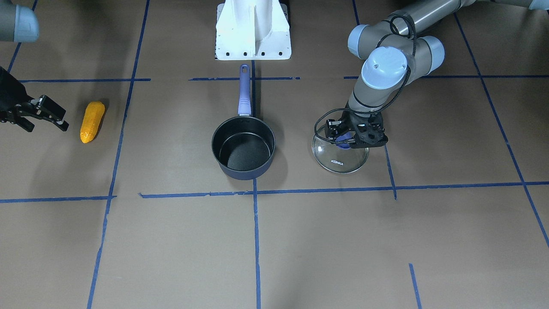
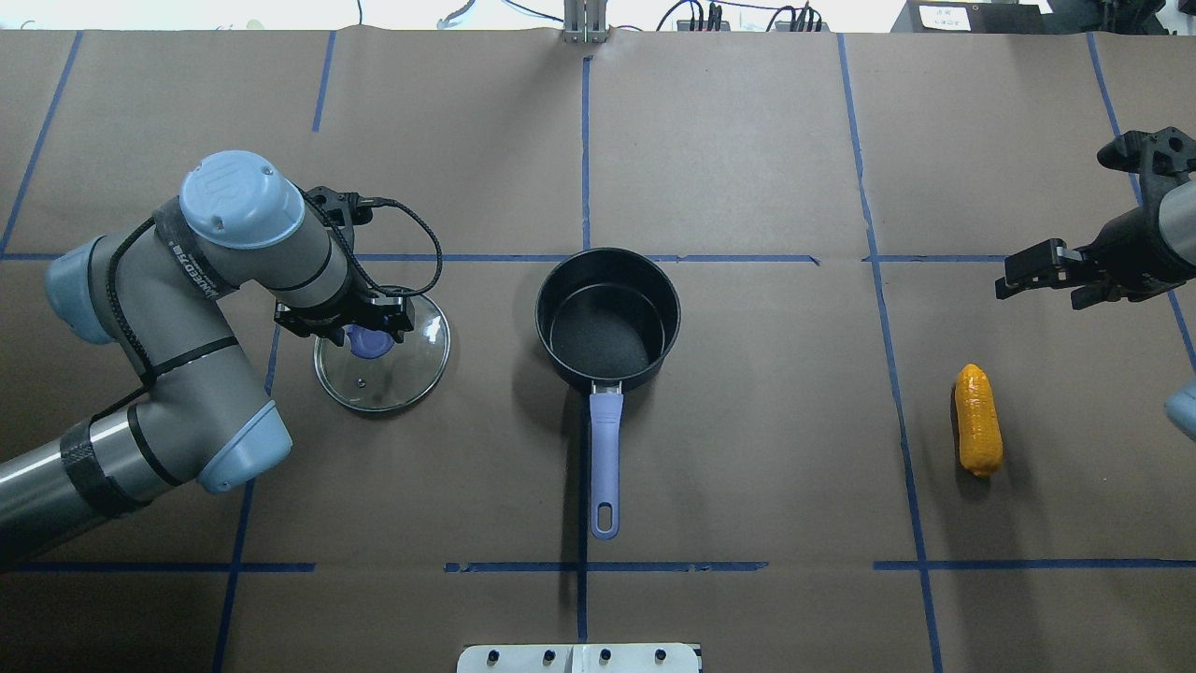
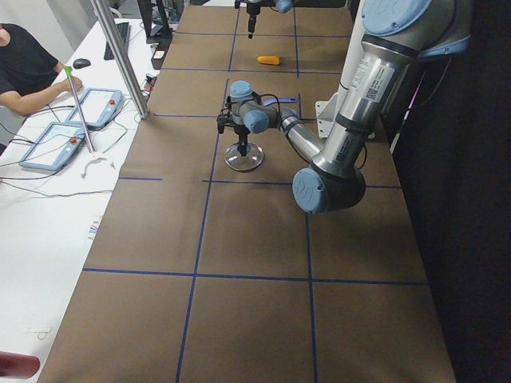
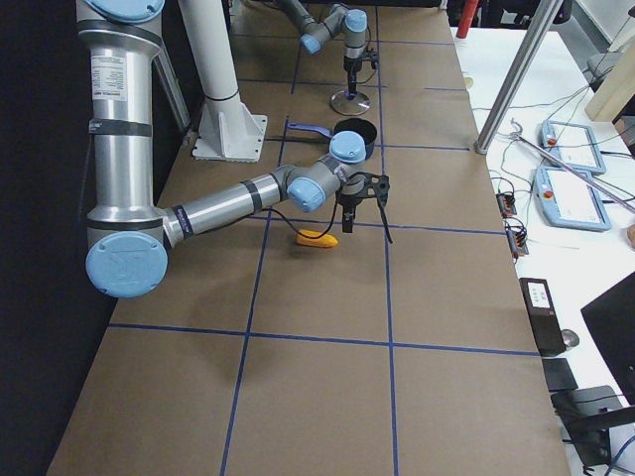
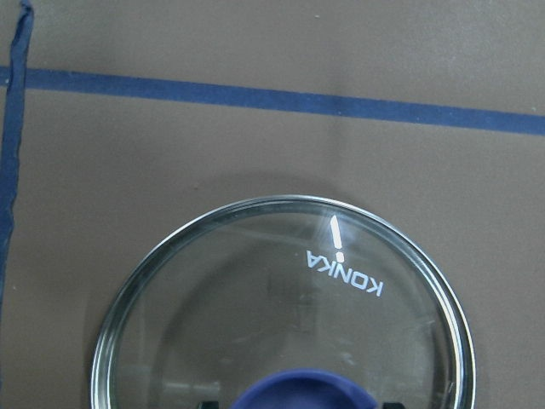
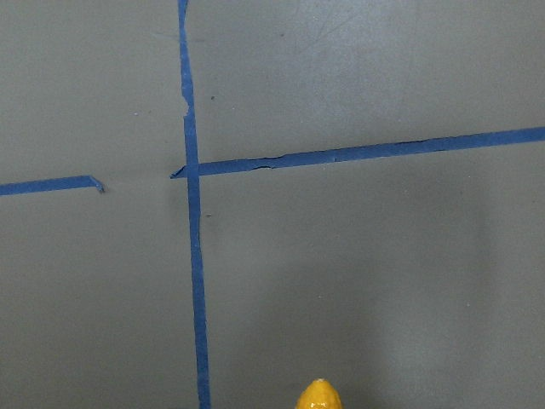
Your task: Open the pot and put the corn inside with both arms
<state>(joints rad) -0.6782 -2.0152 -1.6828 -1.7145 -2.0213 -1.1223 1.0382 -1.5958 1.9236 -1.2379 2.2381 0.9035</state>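
Observation:
The pot (image 1: 243,148) stands open and empty at the table's middle, its purple handle (image 2: 605,449) pointing at the robot's base. The glass lid (image 2: 392,369) marked KONKA lies flat on the table on the robot's left of the pot. My left gripper (image 2: 360,336) points down over the lid's blue knob (image 5: 306,390), a fingertip showing just clear of it on either side, so the jaws stand open around it. The corn (image 2: 978,432) lies on the table far to the robot's right. My right gripper (image 2: 1037,285) is open and empty, hovering just beyond the corn's far end.
The white fixed base (image 1: 253,30) stands at the robot's edge, behind the pot handle. Blue tape lines cross the brown table cover. An operator and control tablets (image 3: 76,120) sit at a side desk off the table.

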